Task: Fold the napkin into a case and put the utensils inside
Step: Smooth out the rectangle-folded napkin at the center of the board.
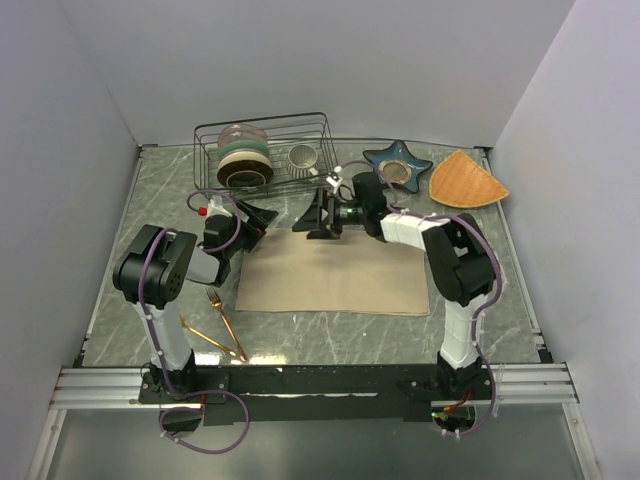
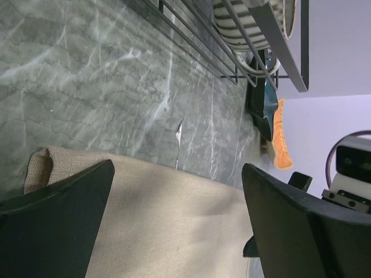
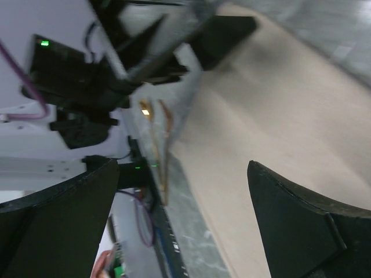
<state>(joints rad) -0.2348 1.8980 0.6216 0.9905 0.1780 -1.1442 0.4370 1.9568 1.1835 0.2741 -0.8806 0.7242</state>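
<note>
Nearest me, on the left of the desk (image 1: pixel 330 335), the utensils (image 1: pixel 218 330) lie on the bare stone: the gold fork (image 1: pixel 224 322) and the gold spoon (image 1: pixel 210 337), their near ends converging. Just right of them the napkin (image 1: pixel 335 280) lies flat across the middle of the desk, plain beige. My left pincer (image 1: pixel 258 218) hangs over its far left corner, jaws spread wide, holding nothing. My right pincer (image 1: pixel 320 218) hangs over the far edge, equally wide and empty. Beyond stand the dish rack (image 1: pixel 265 150) with plates in it, a blue star-shaped dish (image 1: pixel 378 157) and, far right, the orange mat (image 1: pixel 467 180).
</note>
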